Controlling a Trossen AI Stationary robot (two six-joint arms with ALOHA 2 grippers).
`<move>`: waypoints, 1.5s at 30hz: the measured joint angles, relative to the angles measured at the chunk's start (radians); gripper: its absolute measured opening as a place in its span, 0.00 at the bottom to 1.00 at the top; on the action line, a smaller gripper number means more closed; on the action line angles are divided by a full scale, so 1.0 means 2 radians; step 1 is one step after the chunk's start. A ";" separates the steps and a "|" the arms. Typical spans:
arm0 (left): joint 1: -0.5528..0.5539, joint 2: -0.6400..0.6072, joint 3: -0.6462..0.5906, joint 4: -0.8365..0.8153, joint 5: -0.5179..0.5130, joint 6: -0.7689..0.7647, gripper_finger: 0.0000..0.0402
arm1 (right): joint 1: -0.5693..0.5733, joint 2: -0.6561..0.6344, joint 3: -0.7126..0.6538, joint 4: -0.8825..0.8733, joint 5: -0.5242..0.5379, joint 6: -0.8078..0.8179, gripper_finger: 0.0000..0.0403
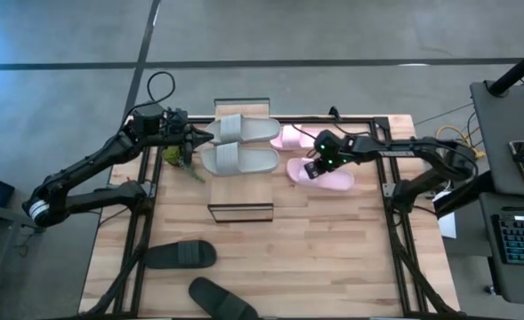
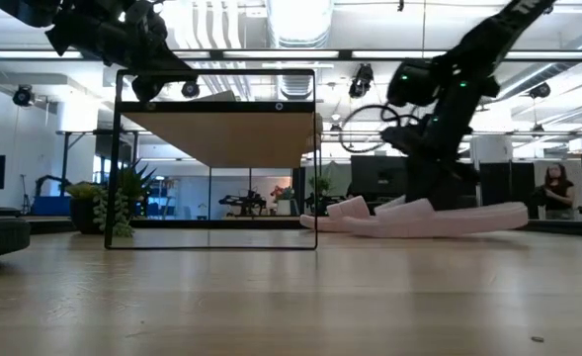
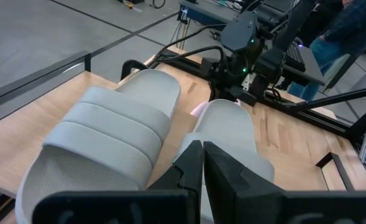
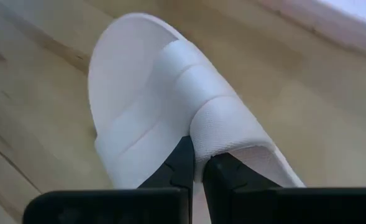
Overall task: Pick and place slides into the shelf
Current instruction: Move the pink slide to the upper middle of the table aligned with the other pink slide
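Observation:
Two grey slides (image 1: 242, 130) (image 1: 239, 161) lie side by side, soles down, on the shelf's (image 1: 242, 191) light plank top. My left gripper (image 1: 204, 136) (image 3: 200, 149) is shut and sits at the shelf's left end, between the two grey slides (image 3: 108, 134) (image 3: 232, 127). My right gripper (image 1: 316, 166) (image 4: 198, 152) is shut on a pink slide (image 1: 328, 176) (image 4: 139, 87) to the right of the shelf. The second pink slide (image 1: 290, 138) lies on the table just beyond it. Two black slides (image 1: 181, 255) (image 1: 221, 298) lie near the table's near edge. My left gripper's shut fingers (image 3: 189, 165) point along the gap between the grey slides' ends; I cannot tell whether they touch either one. My right gripper pinches the pink slide's wide strap at its edge (image 4: 223, 121) between the two fingers, coming from above at a slant. The slide lies low and nearly flat at the table top (image 2: 439, 220); whether its sole is lifted clear I cannot tell.
A small green plant (image 1: 178, 160) (image 2: 118, 203) stands on the table left of the shelf, under my left arm. Black frame rails (image 1: 386, 191) run along the table's sides. Bare wood (image 1: 324, 253) lies in front of the shelf. A person (image 2: 555, 188) stands far off in the room.

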 joint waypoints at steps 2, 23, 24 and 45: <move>0.000 0.000 0.000 0.000 0.000 0.000 0.00 | -0.005 0.016 0.015 -0.001 -0.001 -0.013 0.03; 0.000 0.002 0.000 0.001 0.000 0.004 0.00 | -0.015 0.054 0.079 -0.058 0.055 -0.058 0.04; 0.000 0.003 0.000 0.001 0.000 0.004 0.00 | -0.015 0.054 0.078 -0.062 0.054 -0.058 0.04; 0.000 0.003 0.000 0.001 -0.001 0.004 0.00 | -0.015 0.051 0.124 -0.171 0.055 -0.071 0.43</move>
